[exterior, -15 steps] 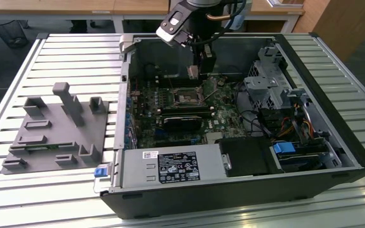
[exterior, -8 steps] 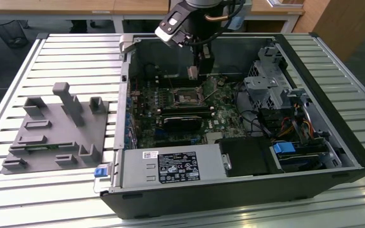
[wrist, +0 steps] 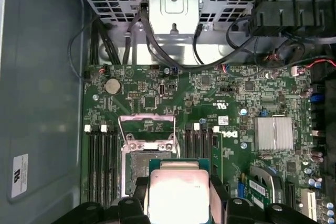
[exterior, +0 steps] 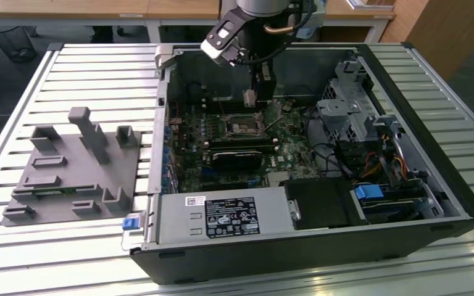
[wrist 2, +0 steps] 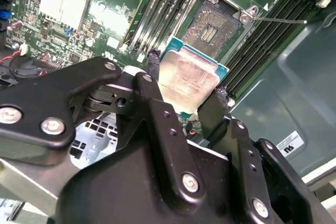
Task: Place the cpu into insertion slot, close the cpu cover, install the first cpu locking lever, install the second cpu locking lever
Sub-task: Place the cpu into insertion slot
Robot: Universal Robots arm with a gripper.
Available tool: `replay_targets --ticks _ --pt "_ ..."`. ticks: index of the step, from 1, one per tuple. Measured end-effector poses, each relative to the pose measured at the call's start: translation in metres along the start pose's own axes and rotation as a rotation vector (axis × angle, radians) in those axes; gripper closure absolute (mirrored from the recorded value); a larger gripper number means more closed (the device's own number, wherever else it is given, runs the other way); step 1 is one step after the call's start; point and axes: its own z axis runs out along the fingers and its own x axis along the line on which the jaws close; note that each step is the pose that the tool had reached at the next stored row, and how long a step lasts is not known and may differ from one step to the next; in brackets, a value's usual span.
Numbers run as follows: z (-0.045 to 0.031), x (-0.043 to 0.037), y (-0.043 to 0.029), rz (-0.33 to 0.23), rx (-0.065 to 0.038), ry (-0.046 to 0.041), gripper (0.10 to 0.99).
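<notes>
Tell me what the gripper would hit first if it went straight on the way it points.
Probably the open insertion slot, or its rim: the gripper, shut on the cpu, points at the board right there. Depth is unclear.

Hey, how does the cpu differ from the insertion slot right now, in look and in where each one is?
The cpu has a pale silvery face; the slot has a dark centre inside a metal rim. The cpu is held by the gripper above the board; the slot is set into the board and lies open with nothing in it. Both are square and look about matched in outline.
</notes>
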Motion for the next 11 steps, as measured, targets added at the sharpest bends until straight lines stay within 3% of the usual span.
replay_targets --ticks 4,11 --pt "0.0049 0.0000 -0.0006 -0.053 0.001 0.0061 0.545" --pt "0.0164 0.0004 -0.0031 -0.060 0.001 0.0053 0.545"
